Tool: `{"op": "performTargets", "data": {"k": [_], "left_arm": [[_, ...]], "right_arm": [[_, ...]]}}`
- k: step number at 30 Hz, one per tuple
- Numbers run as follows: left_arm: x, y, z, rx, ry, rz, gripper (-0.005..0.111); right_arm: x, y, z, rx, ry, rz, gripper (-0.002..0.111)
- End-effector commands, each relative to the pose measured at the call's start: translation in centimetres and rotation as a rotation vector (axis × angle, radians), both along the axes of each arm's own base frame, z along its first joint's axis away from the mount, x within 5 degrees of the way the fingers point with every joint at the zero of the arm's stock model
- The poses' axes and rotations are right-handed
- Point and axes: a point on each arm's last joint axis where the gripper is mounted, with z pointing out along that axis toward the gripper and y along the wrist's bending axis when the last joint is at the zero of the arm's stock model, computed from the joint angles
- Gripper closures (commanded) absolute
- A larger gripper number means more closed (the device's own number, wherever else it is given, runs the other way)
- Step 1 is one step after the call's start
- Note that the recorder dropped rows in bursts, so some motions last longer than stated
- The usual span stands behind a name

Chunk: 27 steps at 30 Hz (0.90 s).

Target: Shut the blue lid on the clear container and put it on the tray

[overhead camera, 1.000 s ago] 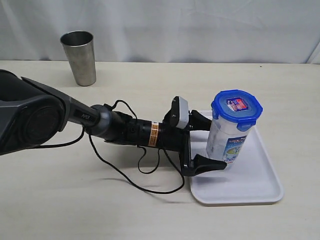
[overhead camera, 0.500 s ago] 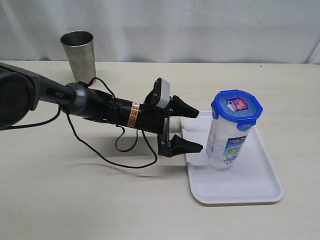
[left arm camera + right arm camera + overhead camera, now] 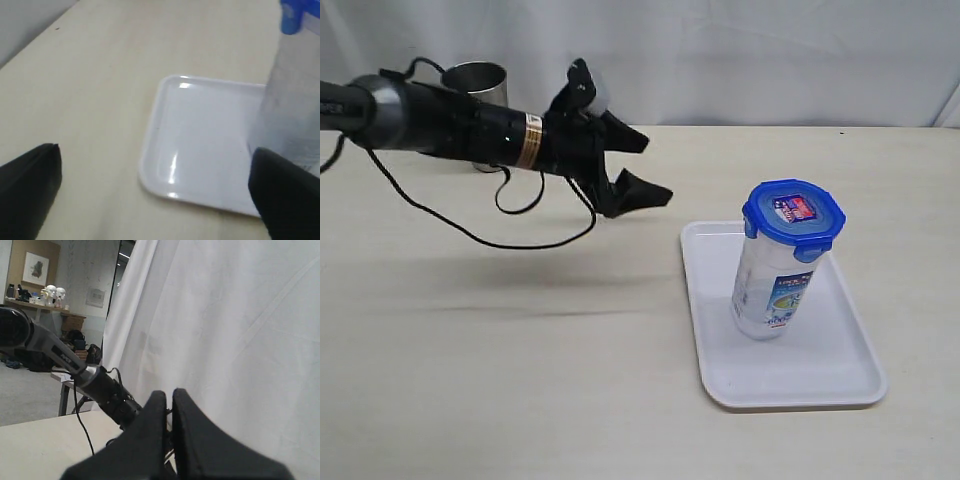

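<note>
My left tool (image 3: 655, 168) hangs in the air above the back left part of the surface (image 3: 520, 380), well apart from the tray (image 3: 840, 375). Its two black fingers (image 3: 642, 188) are spread wide with nothing between them. A black cable (image 3: 470, 232) loops down from my left arm toward the surface. Behind that arm, near the surface's back edge, stands a steel tumbler (image 3: 480, 75), mostly hidden.

The white tray lies on the right half of the surface, nearer the front edge. The clear container (image 3: 770, 285) stands upright on it at about the tray's middle, its printed label low on the side. The blue lid (image 3: 792, 212) sits on top of the container with its sticker facing up.

From my left wrist I see the released left tool (image 3: 154, 152) framing a rounded corner of the tray (image 3: 165, 150), the container (image 3: 295, 100) blurred beside one finger.

My right tool (image 3: 169, 395) is clenched, its fingers pressed together on nothing, and it faces a white curtain (image 3: 240, 315).
</note>
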Motion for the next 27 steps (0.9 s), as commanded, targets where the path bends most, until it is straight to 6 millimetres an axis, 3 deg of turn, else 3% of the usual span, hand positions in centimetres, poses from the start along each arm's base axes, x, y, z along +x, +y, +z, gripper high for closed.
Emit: {"op": "performTargets", "data": {"k": [1,7,11,15,17,20,24,27], "left_arm": [[0.2,1.1,4.6,0.064,0.0,0.146,0.04],[-1.3,1.8,10.0,-0.042,0.042,0.174,0.106],[-2.2,3.0,13.1,-0.054,0.007,0.346,0.107],[-5.5,7.4,16.2,-0.002,-0.128,0.709,0.107],[-8.4,9.8,17.3,0.019,-0.19,0.85,0.107],[-14.2,13.1,18.8,0.006,-0.27,0.986,0.107],[-21.6,15.8,19.3,-0.104,-0.299,1.03,0.107],[-25.9,17.3,18.9,-0.197,-0.319,1.042,0.107]], "right_arm": [[-0.1,-0.1,0.1,0.012,-0.013,-0.001,0.104],[-0.1,-0.1,0.1,0.014,-0.016,-0.001,0.104],[-0.1,-0.1,0.1,0.014,-0.016,-0.001,0.104],[-0.1,-0.1,0.1,0.014,-0.016,-0.001,0.104],[-0.1,-0.1,0.1,0.014,-0.016,-0.001,0.104],[-0.1,-0.1,0.1,0.014,-0.016,-0.001,0.104],[-0.1,-0.1,0.0,0.005,-0.006,-0.001,0.104],[0.0,-0.1,-0.1,0.002,-0.002,-0.001,0.104]]}}
